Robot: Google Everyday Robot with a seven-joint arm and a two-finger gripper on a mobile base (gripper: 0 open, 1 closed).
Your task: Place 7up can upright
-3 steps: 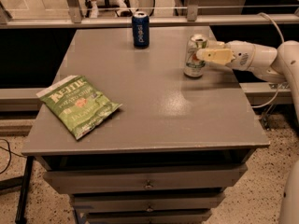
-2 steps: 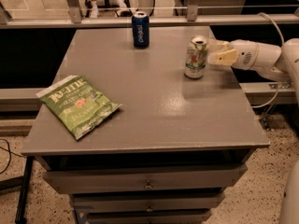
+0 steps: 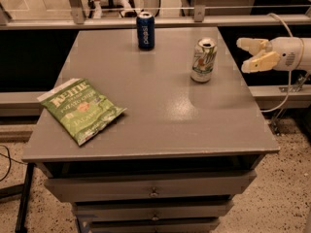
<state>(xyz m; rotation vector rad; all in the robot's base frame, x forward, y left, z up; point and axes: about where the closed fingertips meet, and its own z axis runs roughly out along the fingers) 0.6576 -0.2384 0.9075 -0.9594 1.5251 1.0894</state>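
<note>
The 7up can [image 3: 203, 60], silver-white with green markings, stands upright on the grey table [image 3: 150, 110] near its right side. My gripper [image 3: 247, 55] is to the right of the can, past the table's right edge and apart from the can. Its two pale fingers [image 3: 257, 63] are spread open and hold nothing.
A dark blue Pepsi can [image 3: 145, 30] stands upright at the back middle of the table. A green chip bag [image 3: 81, 109] lies flat at the front left. A rail [image 3: 146, 21] runs behind the table. Drawers [image 3: 153, 191] sit below the tabletop.
My gripper has drawn back from the 7up can to the right, off the table's edge. The can stays upright where it was.
</note>
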